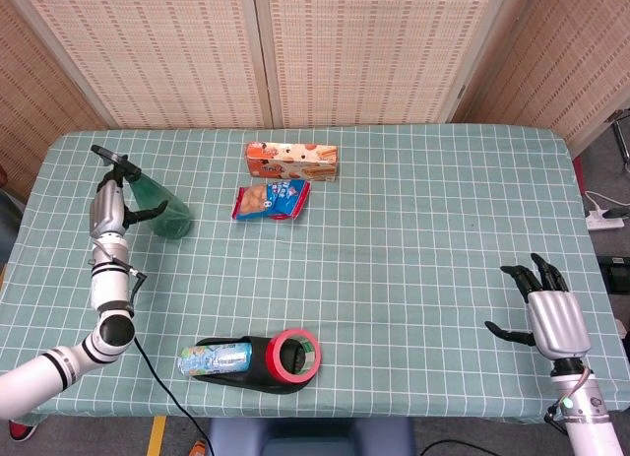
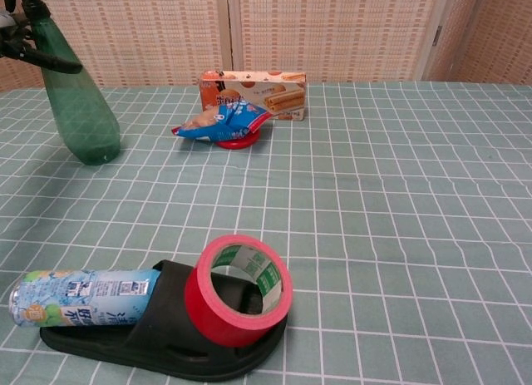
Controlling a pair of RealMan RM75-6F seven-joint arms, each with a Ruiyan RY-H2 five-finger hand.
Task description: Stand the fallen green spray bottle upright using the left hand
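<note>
The green spray bottle (image 1: 163, 209) stands upright near the table's left edge; the chest view shows its body (image 2: 81, 111) resting on its base. My left hand (image 1: 105, 208) is just left of it, fingers spread. One dark finger (image 2: 46, 61) still crosses the bottle's neck in the chest view, and the rest of the hand is cut off there. I cannot tell whether that finger touches the bottle. My right hand (image 1: 544, 311) hovers at the table's near right edge, fingers apart and holding nothing.
A snack box (image 1: 291, 161) and a blue snack bag (image 1: 271, 199) lie at the centre back. Near the front edge a black slipper (image 1: 241, 365) carries a red tape roll (image 1: 292, 355) and a lying drink can (image 1: 214, 358).
</note>
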